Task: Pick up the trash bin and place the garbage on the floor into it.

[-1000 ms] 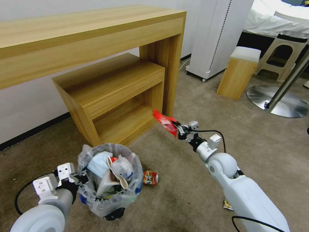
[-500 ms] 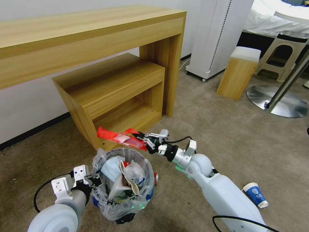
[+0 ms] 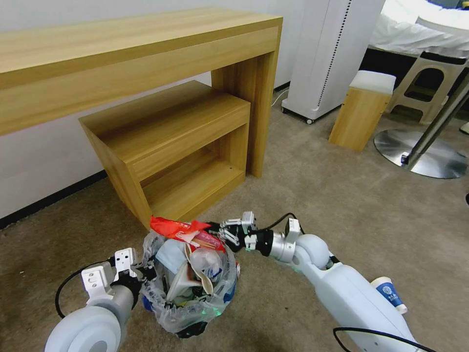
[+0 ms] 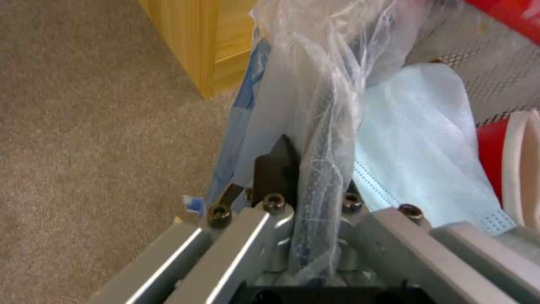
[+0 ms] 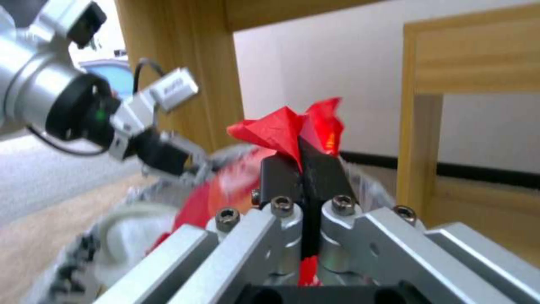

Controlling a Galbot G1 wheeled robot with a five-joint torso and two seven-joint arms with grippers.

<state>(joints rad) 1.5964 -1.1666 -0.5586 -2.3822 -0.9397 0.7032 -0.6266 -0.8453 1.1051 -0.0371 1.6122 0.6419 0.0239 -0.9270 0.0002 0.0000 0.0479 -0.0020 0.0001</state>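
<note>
A red wrapper point(image 3: 183, 230) is being held in the closed right gripper point(image 3: 221, 233) over the trash bin point(image 3: 188, 293), whose rim is being clamped by the left gripper point(image 3: 139, 274); release is best made once the wrapper is centred over the opening

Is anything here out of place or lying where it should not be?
Yes: a blue-white cup lies tipped over on the floor beside the right arm, outside the trash bin, which is heaped full.

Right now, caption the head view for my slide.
Right gripper lowers red wrapper onto trash bin held by left gripper.
</note>
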